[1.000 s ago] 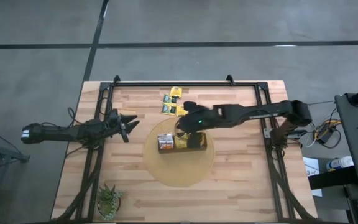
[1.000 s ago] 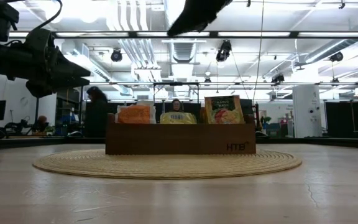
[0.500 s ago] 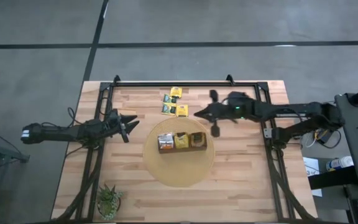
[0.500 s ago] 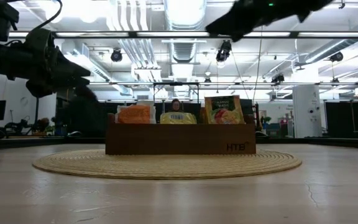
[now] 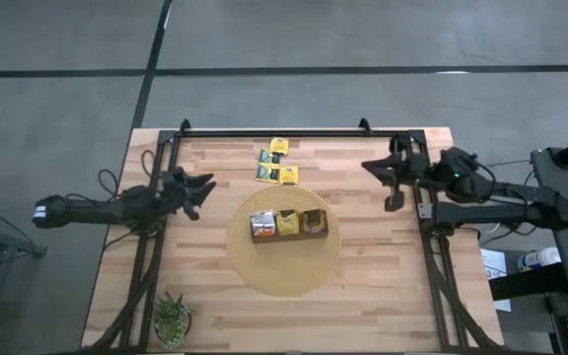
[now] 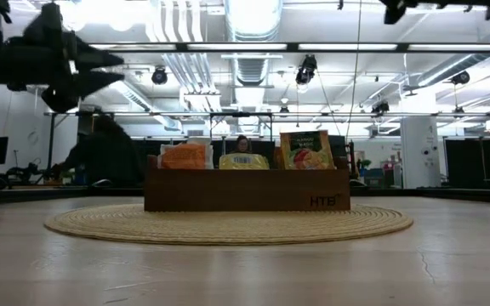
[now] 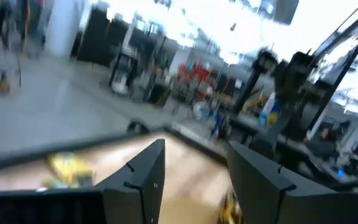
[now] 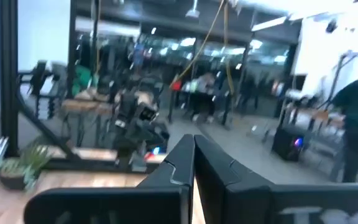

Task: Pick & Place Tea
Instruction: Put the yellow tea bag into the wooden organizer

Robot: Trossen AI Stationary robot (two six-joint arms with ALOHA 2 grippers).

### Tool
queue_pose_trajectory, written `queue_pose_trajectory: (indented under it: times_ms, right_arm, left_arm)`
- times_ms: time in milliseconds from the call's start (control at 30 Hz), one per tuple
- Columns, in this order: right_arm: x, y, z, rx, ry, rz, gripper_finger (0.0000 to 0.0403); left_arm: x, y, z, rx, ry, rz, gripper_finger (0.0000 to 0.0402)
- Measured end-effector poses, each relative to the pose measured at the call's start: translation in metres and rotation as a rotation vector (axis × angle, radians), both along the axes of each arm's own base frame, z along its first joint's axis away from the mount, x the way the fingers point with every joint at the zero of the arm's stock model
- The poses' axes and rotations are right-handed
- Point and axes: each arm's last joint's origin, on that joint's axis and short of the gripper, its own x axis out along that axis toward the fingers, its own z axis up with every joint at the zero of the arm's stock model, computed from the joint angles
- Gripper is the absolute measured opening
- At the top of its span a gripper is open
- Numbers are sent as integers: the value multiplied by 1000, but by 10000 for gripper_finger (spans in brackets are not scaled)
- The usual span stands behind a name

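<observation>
The right gripper (image 5: 381,169) hangs over the right side of the table (image 5: 383,286), fingers (image 8: 211,163) pressed flat together with nothing between them, well apart from the box; an empty, closed claw drawing up and back toward the right side suggests an arm out of the work for now. Across the table, the left gripper (image 5: 203,187) points inward from the left side, its two fingers (image 7: 143,177) spread with open space between them and no sachet in the gap, rising level above the table rather than reaching for a pick.

Between the two arms, a long brown box (image 5: 286,224) sits at the middle of a round woven mat (image 5: 284,271). Its compartments hold sachets sorted by kind: orange ones (image 6: 185,156) at one end, yellow ones (image 6: 242,161) in the middle, a darker printed kind (image 6: 306,150) at the other, all standing upright so their tops show above the wall.

Four loose sachets (image 5: 276,165) lie flat on the bare wood just beyond the mat, toward the far rail and nearer the left gripper's line of reach. They appear to be what remains to be filed. A small potted plant (image 5: 173,316) stands at the near left corner, clear of the work.
</observation>
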Motion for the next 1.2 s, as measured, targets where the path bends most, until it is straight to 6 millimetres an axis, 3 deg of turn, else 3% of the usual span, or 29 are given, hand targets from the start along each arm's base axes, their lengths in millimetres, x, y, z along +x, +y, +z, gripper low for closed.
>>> queue_pose_trajectory:
  times_ms: [167, 333, 600, 800, 1100, 1200]
  right_arm:
    - [-24, 3, -12, 1, -52, -68, 9]
    - [-43, 6, -18, 4, -140, -93, 9]
    - [-66, 11, -46, 93, -232, -65, 9]
    - [-83, 14, -64, 127, -335, -41, 9]
    - [-74, 14, -82, 48, -262, -49, 9]
    - [-71, 13, -92, 16, -228, -62, 9]
  left_arm:
    - [-5, 3, 15, 140, -72, 144, 167]
    - [-11, 6, 25, 131, -155, 292, 167]
    - [-5, 3, 19, -8, -203, 112, 167]
    - [-5, 3, 19, -25, -217, 103, 167]
    - [-3, 3, 24, -12, -208, 107, 167]
    - [-2, 1, 26, -6, -217, 32, 167]
